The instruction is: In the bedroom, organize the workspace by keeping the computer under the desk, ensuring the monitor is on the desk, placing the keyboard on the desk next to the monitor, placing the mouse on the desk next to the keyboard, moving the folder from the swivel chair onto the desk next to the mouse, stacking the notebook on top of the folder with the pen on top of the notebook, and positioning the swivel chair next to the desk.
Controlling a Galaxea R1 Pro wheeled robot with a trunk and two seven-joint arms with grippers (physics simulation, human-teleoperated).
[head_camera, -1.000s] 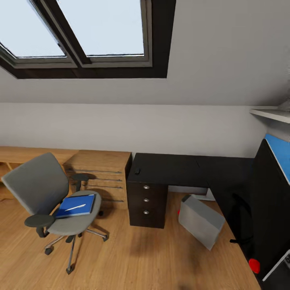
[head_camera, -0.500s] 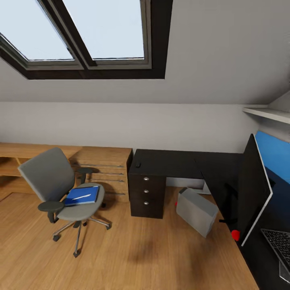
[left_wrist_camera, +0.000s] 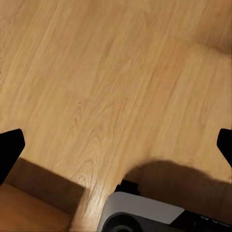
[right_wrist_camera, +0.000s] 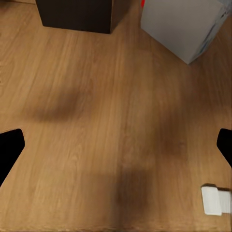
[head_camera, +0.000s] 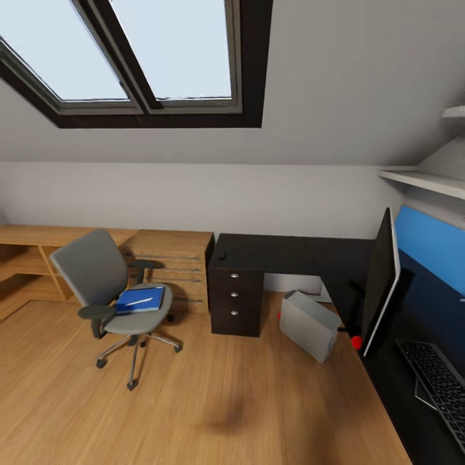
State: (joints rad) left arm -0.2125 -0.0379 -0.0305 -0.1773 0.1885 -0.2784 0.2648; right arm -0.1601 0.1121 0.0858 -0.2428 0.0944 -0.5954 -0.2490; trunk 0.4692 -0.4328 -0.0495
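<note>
A flat bright blue folder [head_camera: 140, 299] with a slim white pen [head_camera: 139, 301] on top lay on the grey padded swivel chair [head_camera: 110, 294], which stood on the wooden floor [head_camera: 194, 400] left of the glossy black tabletop [head_camera: 271, 254]. A light grey tower computer [head_camera: 309, 325] leaned tilted on the floor beside the drawer unit, while a thin black monitor [head_camera: 380, 282] and a dark-keyed keyboard [head_camera: 439, 385] sat on the tabletop's right wing. Both arms' jaws stood wide, their black tips at the edges of each wrist view over bare floor.

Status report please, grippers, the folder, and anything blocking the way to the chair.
Both grippers open, empty, over bare floor. Folder flat on the swivel chair seat, pen on top. Open wooden floor toward the chair.
</note>
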